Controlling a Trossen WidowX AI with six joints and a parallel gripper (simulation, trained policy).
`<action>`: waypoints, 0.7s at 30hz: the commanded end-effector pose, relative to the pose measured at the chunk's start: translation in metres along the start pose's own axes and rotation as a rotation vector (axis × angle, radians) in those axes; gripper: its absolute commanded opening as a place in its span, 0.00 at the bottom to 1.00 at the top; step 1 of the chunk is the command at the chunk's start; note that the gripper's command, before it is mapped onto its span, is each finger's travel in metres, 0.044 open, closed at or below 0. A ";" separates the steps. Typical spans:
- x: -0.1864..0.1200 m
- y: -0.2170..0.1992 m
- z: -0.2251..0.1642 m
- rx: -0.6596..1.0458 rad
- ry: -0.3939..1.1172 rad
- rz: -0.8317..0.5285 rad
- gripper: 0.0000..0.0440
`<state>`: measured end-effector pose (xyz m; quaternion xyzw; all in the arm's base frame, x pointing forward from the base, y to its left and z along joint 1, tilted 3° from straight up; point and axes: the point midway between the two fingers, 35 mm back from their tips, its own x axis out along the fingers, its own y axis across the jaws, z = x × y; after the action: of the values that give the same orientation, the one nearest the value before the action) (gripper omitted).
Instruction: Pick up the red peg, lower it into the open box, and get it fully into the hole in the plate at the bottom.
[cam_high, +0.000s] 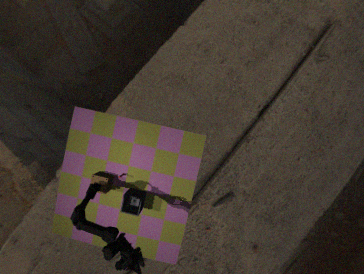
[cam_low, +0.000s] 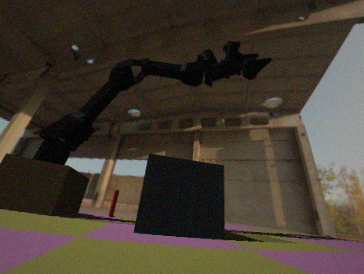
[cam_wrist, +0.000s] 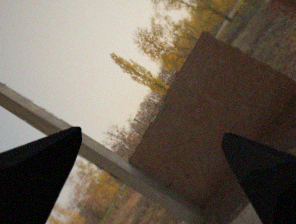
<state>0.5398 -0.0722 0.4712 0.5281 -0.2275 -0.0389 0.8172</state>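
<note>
Though slim, an upright red peg (cam_high: 120, 176) (cam_low: 114, 203)

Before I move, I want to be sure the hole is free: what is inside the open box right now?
From above, the open box shows a pale square plate with a darker middle. Whether the hole is free is too small to tell; from the side, the wall hides the inside.

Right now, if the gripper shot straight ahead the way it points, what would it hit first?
Probably nothing close: ahead of the gripper the wrist view shows a brown wall, seemingly far off, though depth is unclear.
</note>
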 end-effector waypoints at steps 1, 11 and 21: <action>-0.014 -0.010 -0.026 0.036 0.089 -0.074 1.00; -0.071 -0.028 -0.096 0.141 0.335 -0.295 1.00; -0.153 -0.040 -0.155 0.239 0.571 -0.528 1.00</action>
<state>0.4877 0.0721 0.3496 0.6422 0.1093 -0.0659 0.7559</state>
